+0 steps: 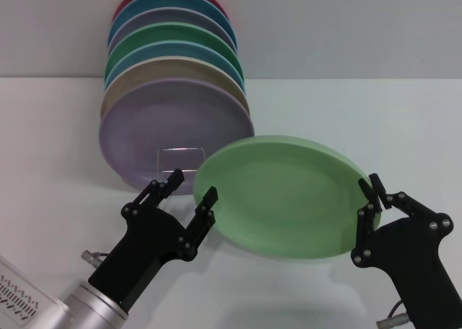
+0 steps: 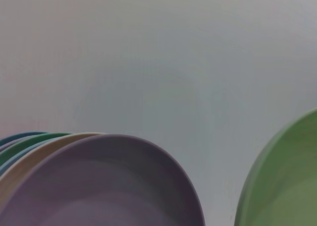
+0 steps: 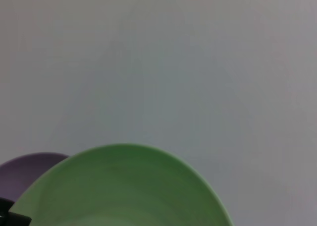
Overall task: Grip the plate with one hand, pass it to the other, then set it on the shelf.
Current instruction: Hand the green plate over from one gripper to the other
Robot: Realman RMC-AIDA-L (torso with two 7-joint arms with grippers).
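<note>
The light-green plate (image 1: 281,195) hangs tilted just in front of the wire shelf (image 1: 179,158). The right gripper (image 1: 369,192) has its fingers clamped on the plate's right rim. The left gripper (image 1: 191,187), fingers spread, reaches the plate's left edge.

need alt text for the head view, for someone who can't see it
A light-green plate is held tilted above a white table, the right end effector shut on its rim, the open left end effector at its opposite edge. Behind, colored plates stand in a wire rack, a lilac plate foremost.
</note>
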